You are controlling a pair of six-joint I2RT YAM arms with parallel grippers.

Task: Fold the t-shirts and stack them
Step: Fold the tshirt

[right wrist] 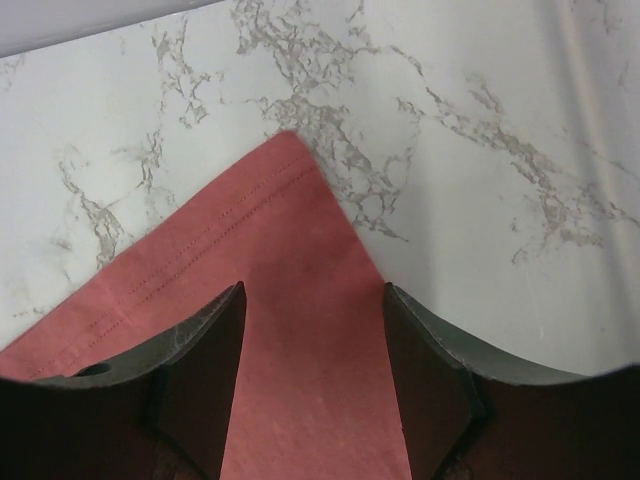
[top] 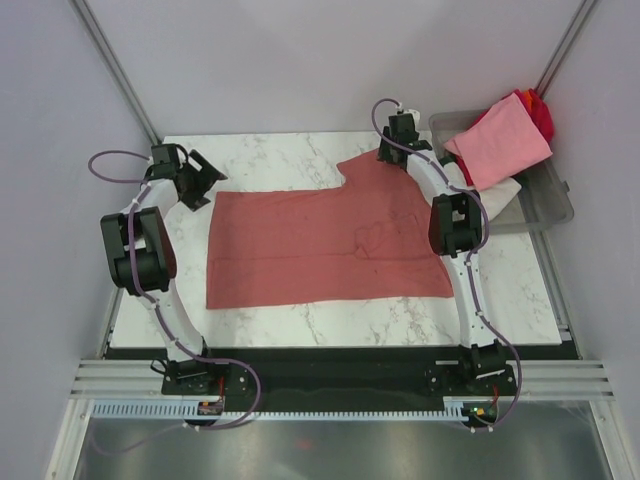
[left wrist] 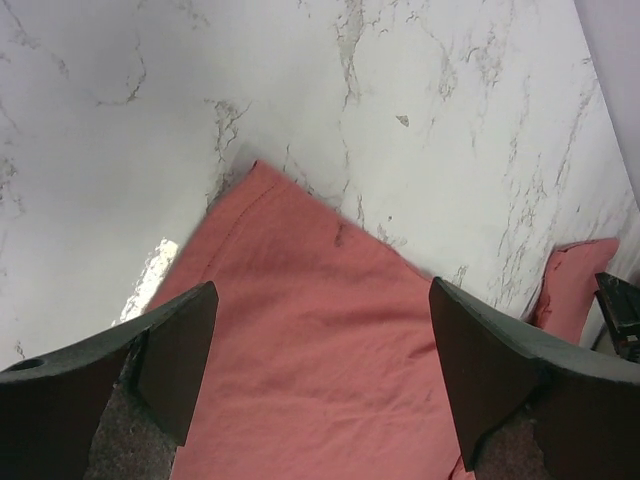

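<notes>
Brick-red t-shirt (top: 320,245): one, flat on the desk (top: 300,150); three other shirts (top: 500,140) fill one tub (top: 555,205). Left hand (left wrist: 322,290) stands wide and right hand (right wrist: 314,290) narrower, both empty.

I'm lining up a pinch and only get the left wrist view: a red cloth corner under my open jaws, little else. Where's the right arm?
Observer: The right arm reaches to the far right corner of the same shirt, at its sleeve. Its jaws stand apart over that corner.
Operator: Is the shirt spread out?
Observer: Yes, it lies flat on the table, with one sleeve sticking out at the far right.
Operator: Any other shirts nearby?
Observer: A pink shirt drapes over a tub at the table's far right corner.
</notes>
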